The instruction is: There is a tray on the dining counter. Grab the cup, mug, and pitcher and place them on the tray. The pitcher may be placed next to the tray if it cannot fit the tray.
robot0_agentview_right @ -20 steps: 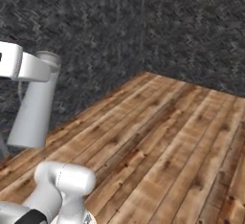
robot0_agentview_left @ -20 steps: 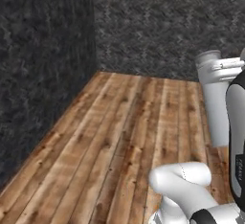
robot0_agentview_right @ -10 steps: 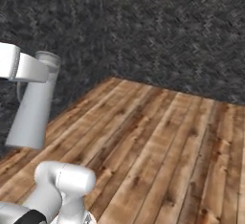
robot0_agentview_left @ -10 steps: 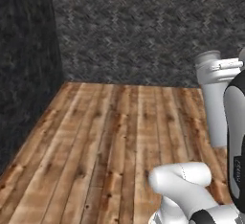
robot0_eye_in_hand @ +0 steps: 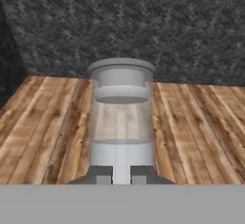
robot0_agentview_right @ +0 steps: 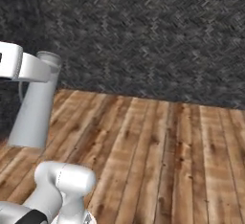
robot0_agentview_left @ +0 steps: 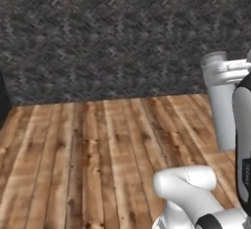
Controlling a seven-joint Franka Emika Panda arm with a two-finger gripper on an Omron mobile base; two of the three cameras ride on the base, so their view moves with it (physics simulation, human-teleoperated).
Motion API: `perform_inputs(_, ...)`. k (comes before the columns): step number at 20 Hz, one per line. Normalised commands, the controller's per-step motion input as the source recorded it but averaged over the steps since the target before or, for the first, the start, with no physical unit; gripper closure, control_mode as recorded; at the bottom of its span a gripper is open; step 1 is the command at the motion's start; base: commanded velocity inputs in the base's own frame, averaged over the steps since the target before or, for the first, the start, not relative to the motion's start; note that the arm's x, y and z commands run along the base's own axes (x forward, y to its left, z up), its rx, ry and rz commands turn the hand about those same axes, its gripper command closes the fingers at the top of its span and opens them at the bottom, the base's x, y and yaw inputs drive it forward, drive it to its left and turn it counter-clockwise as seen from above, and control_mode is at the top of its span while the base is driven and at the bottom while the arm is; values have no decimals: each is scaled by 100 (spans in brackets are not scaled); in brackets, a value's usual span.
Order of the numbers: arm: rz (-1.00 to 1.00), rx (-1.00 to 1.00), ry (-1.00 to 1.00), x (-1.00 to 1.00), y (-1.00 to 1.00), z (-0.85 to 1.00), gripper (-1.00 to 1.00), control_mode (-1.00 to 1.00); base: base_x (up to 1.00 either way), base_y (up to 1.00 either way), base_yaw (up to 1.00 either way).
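1. We have the tool [robot0_eye_in_hand: 121, 179] clamped narrow on the pitcher [robot0_eye_in_hand: 121, 117], which stands upright at centre frame of the hand view, just above the two dark tips.
2. Risk: the grip looks high on a tall vessel, so a sharp base turn or arm swing could tip or slip it.
3. Risk: we judge the dark wall [robot0_agentview_left: 122, 37] close ahead, beyond the plank floor [robot0_agentview_left: 88, 154]; a wide swing could clip the pitcher.
4. Contents: the pitcher's translucent wall shows floor through it; it looks empty, though we can't see down into it.
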Motion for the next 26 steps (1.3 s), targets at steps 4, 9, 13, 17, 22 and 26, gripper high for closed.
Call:
perform_inputs(4,0,0,0,0,0,0,100,100,99,-2,-60)
perform_inputs(9,0,0,0,0,0,0,100,100,93,-6,-63)
perform_inputs(13,0,0,0,0,0,0,100,100,89,-10,-63)
perform_inputs(17,0,0,0,0,0,0,100,100,86,-16,-64)
perform_inputs(22,0,0,0,0,0,0,100,100,82,-23,-63)
perform_inputs(26,0,0,0,0,0,0,100,100,78,-23,-62)
